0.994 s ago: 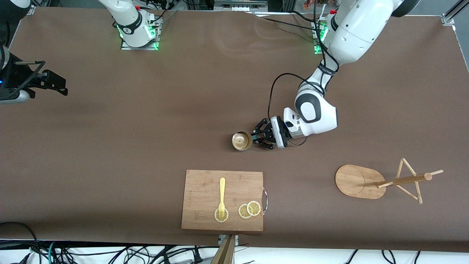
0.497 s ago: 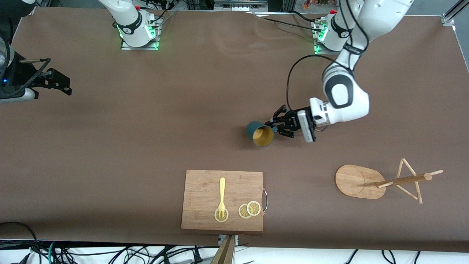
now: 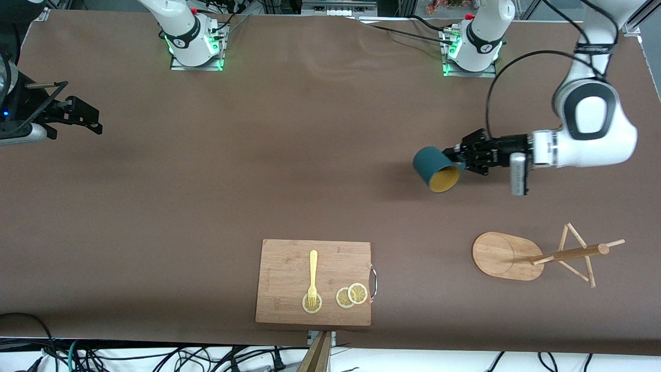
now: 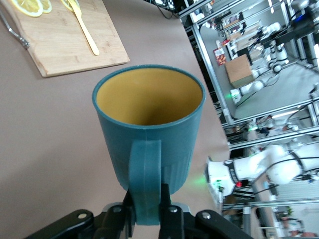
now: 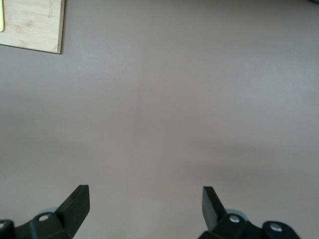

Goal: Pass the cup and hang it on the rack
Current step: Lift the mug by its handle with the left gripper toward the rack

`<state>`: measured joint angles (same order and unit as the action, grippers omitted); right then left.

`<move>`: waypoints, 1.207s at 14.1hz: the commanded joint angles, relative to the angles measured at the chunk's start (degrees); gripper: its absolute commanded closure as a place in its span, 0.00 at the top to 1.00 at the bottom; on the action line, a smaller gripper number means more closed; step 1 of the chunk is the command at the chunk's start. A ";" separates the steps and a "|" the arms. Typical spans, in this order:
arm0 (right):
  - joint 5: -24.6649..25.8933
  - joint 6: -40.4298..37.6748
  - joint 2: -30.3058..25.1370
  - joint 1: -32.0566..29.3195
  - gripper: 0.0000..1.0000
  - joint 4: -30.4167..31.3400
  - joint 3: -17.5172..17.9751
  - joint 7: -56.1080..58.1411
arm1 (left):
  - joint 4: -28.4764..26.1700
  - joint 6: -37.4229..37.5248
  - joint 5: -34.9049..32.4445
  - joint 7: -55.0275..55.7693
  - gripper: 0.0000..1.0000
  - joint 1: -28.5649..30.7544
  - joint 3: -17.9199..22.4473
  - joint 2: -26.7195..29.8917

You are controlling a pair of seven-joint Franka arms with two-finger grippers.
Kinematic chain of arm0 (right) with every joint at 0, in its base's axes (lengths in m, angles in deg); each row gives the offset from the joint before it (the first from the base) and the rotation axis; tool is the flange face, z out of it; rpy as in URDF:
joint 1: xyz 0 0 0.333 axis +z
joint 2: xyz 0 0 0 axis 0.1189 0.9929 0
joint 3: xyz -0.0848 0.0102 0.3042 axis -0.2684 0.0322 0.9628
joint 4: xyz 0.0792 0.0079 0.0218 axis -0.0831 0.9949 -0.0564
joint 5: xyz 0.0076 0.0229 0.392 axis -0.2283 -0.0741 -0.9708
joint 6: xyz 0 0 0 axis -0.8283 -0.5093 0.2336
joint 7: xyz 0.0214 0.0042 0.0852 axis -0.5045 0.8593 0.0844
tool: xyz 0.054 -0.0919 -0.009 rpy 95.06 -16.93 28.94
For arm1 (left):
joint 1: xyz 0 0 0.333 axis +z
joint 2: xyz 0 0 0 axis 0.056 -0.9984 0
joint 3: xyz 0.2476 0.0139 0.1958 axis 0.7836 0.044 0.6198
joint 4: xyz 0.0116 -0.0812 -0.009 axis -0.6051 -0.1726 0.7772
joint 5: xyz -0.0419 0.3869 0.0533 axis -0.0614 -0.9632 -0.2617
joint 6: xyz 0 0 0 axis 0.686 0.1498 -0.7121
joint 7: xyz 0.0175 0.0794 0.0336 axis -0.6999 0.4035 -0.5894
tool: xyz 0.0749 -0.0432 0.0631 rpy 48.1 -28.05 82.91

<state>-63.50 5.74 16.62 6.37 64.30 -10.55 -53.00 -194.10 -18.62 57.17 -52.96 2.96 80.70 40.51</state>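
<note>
Your cup [image 3: 437, 169], teal with ribbed sides and an ochre inside, hangs in the air over bare table, tipped so its mouth faces about five o'clock in the front view, its handle [image 4: 145, 180] pinched. Your rack [image 3: 537, 254], a bamboo mug tree with an oval base, stands at its four o'clock, well apart.

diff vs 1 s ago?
Left gripper, shut on the cup's handle throughout, lifted it off the table, tipped it sideways and carried it toward the left arm's end, closer to the rack. Right gripper stays open, waiting. Rack and cutting board unmoved.
</note>
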 commanded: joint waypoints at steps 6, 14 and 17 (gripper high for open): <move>-0.39 0.75 0.03 0.11 1.00 -0.44 0.09 -0.47 | 0.17 14.34 -0.87 14.29 0.00 6.74 6.53 0.39; -0.39 0.57 0.03 -0.07 1.00 -0.36 0.01 -0.47 | 1.92 21.82 9.76 27.49 0.00 16.33 6.53 -6.90; -0.31 0.40 0.02 0.02 1.00 -0.36 0.09 -0.47 | 2.01 22.88 13.63 28.29 0.00 18.52 6.53 -9.71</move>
<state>-63.50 6.25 16.69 6.37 64.30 -10.54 -53.00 -193.86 2.16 68.32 -26.40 19.84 87.82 33.10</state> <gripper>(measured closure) 0.000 0.793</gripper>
